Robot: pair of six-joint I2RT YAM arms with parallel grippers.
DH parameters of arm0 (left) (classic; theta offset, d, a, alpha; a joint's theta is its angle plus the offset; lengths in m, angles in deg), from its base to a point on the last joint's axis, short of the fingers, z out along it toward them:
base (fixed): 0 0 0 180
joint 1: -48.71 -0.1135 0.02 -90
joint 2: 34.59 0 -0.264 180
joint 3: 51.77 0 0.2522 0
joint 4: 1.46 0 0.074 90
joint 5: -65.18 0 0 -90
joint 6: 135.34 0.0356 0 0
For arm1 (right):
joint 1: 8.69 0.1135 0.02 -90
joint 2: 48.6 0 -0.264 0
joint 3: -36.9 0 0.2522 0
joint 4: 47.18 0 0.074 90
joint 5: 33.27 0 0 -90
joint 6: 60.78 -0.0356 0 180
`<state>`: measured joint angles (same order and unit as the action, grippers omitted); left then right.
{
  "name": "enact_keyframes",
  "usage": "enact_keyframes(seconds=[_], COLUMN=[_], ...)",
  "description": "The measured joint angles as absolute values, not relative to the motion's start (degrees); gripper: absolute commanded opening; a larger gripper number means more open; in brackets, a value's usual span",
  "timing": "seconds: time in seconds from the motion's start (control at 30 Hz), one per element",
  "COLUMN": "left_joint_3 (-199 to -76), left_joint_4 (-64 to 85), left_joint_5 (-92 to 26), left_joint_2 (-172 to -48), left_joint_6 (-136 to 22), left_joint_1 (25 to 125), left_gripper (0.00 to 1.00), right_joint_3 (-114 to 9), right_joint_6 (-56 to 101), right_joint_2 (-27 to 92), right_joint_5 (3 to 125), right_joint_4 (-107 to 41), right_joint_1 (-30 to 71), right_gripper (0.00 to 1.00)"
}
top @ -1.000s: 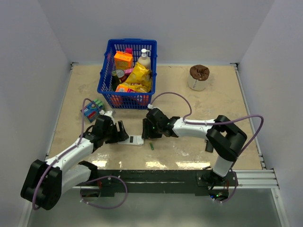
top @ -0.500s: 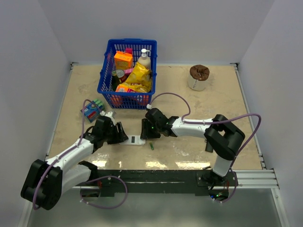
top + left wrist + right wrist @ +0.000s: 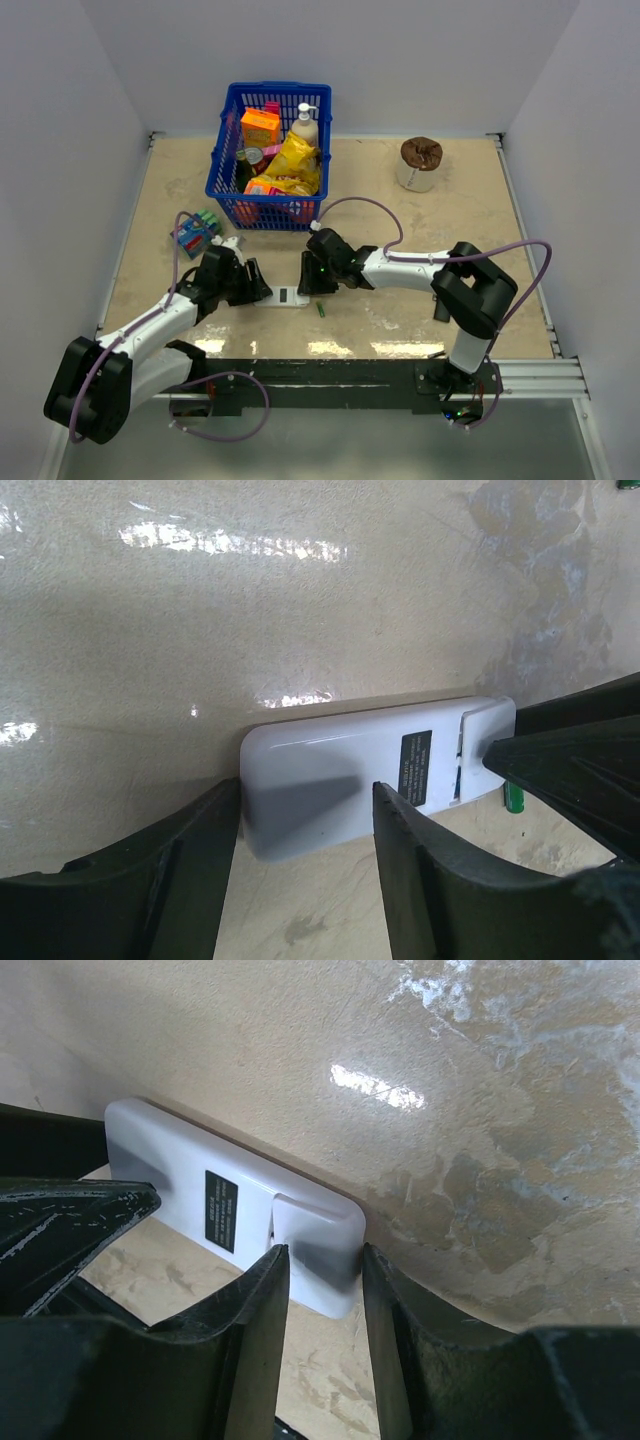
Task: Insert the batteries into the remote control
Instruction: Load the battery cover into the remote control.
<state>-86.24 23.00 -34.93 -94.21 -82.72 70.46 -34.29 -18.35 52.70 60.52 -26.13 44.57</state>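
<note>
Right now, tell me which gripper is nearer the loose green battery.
Right. The right gripper is at the remote's end beside the green battery; the left gripper is at the remote's far end.

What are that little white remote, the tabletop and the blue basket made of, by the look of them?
The remote: probably smooth hard plastic, semi-gloss, with moulded rounded corners and a soft sheen. The tabletop: beige, glossy, mottled; perhaps laminate or coated board, since bright glare patches show. The basket: likely moulded plastic, judging by its uniform blue lattice walls.
</note>
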Motion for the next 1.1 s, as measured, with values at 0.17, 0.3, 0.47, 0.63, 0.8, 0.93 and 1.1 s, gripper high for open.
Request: enact_keyframes(seconds=[0.17, 0.3, 0.47, 0.63, 0.8, 0.93, 1.1], left_joint_3=[-86.24, -86.18, -85.87, -85.52, -85.30, -85.17, -84.93], left_joint_4=[22.70, 22.50, 21.82, 21.06, 20.62, 20.45, 20.25], left_joint_5=[-35.10, -35.12, -35.15, -35.17, -35.12, -35.12, -35.10], left_joint_2=[-94.43, -94.49, -94.47, -94.47, -94.45, -94.38, -94.14], left_joint_6=[-83.31, -83.88, -84.82, -85.46, -86.22, -86.35, -86.61], left_joint_1=[70.46, 70.46, 70.46, 70.20, 70.09, 70.07, 70.07], left_gripper=[0.59, 0.59, 0.58, 0.57, 0.57, 0.57, 0.56], right_joint_3=[-34.29, -34.27, -34.24, -34.16, -34.16, -34.16, -34.16], right_joint_6=[-18.98, -19.57, -20.14, -20.86, -21.19, -21.45, -22.22], right_joint_2=[52.72, 52.72, 52.72, 52.72, 52.72, 52.70, 52.70], right_joint_5=[60.52, 60.54, 60.52, 60.57, 60.72, 60.96, 61.05], right_joint_4=[-25.47, -24.90, -24.33, -24.11, -23.90, -23.76, -23.61], right_joint_1=[44.57, 44.57, 44.57, 44.55, 44.48, 44.35, 44.28], right_gripper=[0.35, 0.33, 0.31, 0.30, 0.25, 0.24, 0.22])
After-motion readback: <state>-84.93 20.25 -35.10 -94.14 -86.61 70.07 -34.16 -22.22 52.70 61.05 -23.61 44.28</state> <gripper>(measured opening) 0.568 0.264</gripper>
